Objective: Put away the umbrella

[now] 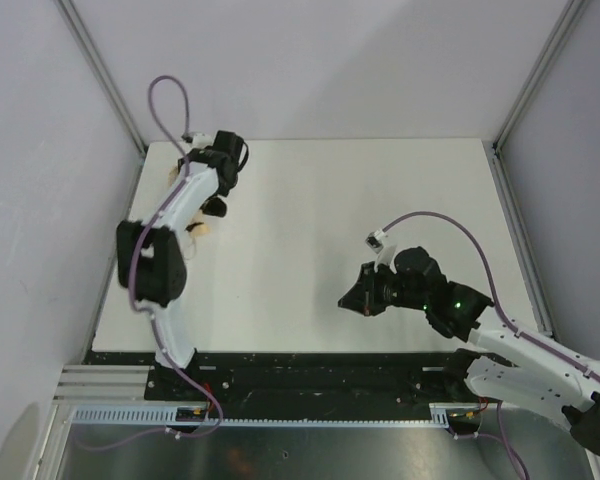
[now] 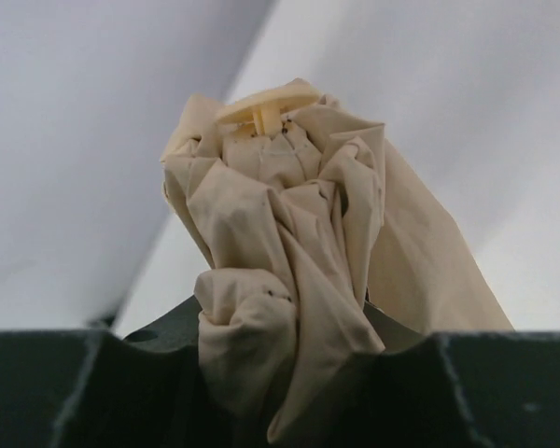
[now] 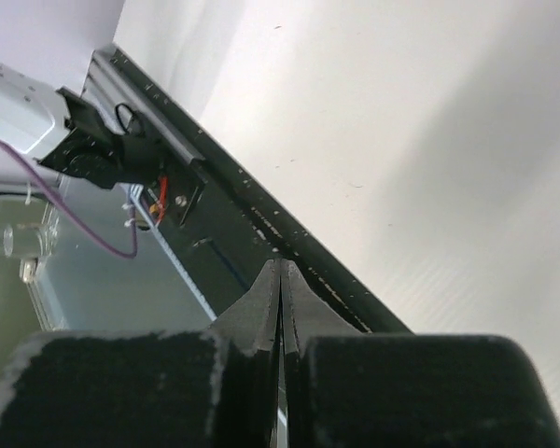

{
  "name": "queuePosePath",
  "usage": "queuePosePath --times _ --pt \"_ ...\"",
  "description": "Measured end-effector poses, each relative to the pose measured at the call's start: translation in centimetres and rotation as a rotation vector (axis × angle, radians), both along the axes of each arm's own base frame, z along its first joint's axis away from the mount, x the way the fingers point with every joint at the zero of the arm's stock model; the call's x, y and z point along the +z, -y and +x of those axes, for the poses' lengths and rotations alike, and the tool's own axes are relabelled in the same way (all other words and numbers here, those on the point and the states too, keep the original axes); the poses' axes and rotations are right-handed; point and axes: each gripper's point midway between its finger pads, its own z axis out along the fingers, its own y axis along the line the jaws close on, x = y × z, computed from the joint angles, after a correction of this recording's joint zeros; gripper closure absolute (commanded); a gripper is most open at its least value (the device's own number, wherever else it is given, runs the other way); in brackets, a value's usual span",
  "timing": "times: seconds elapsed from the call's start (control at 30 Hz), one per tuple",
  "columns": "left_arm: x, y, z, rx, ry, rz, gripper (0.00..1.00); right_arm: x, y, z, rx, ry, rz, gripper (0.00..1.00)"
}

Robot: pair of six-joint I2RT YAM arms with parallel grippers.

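Beige crumpled umbrella (image 2: pixel 289 252), left end effector (image 2: pixel 280 359) gripping

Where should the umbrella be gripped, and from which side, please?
Around the bunched fabric of the umbrella, below its round end cap, coming from the end away from the cap with a finger on each flank. The folds are thick and soft enough to squeeze; the cap is small and thin. The left gripper appears to hold it so.

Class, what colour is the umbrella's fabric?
The umbrella is beige; the left wrist view shows it best.
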Motion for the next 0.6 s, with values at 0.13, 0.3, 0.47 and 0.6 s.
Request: queuePosePath --times 0.13,0.3,0.47,0.6 --pt "-1.0 -3.4 4.3 0.043 -0.123 0.289 1.0 -0.9 1.6 1.1 -0.046 -0.034 -0.024 1.0" --pt "-4.3 -6.1 7.4 0.06 -0.281 0.459 0.99 -0.7 2.8 1.4 -0.062 -0.061 -0.008 1.0" --pt "-9.7 -7.0 7.4 0.024 -0.453 0.507 0.57 0.0 3.5 1.9 -0.077 -0.064 0.024 1.0" --pt "-12.5 -6.1 6.6 -0.025 -0.541 0.517 0.34 0.1 3.5 2.3 -0.078 -0.073 0.035 1.0"
